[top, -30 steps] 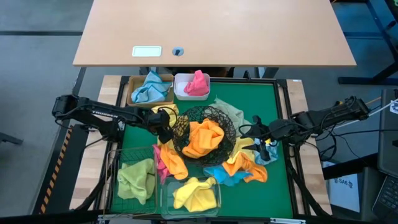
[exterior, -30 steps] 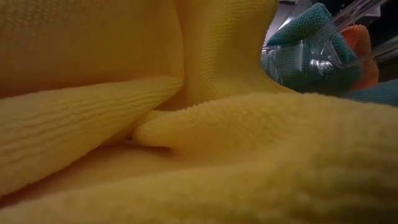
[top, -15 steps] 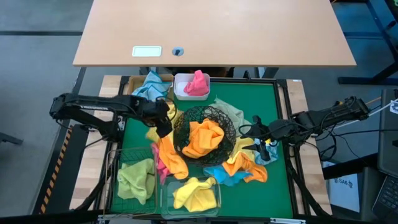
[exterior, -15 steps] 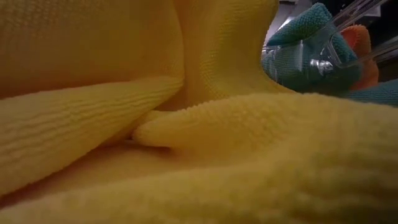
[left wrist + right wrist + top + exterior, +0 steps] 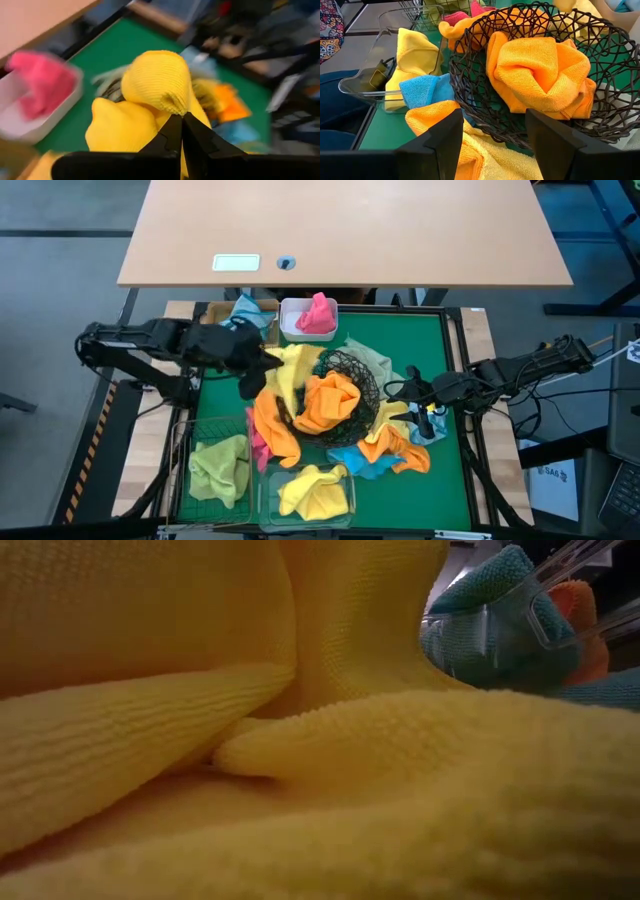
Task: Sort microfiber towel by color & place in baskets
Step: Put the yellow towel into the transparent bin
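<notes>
While the left gripper (image 5: 262,370) pinches a yellow towel (image 5: 150,95), the clear plastic box (image 5: 305,498) lies below-right; right gripper (image 5: 418,395) waits open.

Overhead layout of the green work surface (image 5: 395,490). The left gripper (image 5: 262,370), closed, holds a yellow towel (image 5: 295,370) raised beside the round black wire bowl (image 5: 365,370), which contains an orange towel (image 5: 332,402). The right gripper (image 5: 398,392) waits at the bowl's other side. At the far edge, the white tub (image 5: 292,320) holds a pink towel (image 5: 318,313). At the near edge, the green wire basket (image 5: 205,430) holds a light green towel (image 5: 220,468), and the clear box (image 5: 345,502) a second yellow towel (image 5: 310,490).
</notes>
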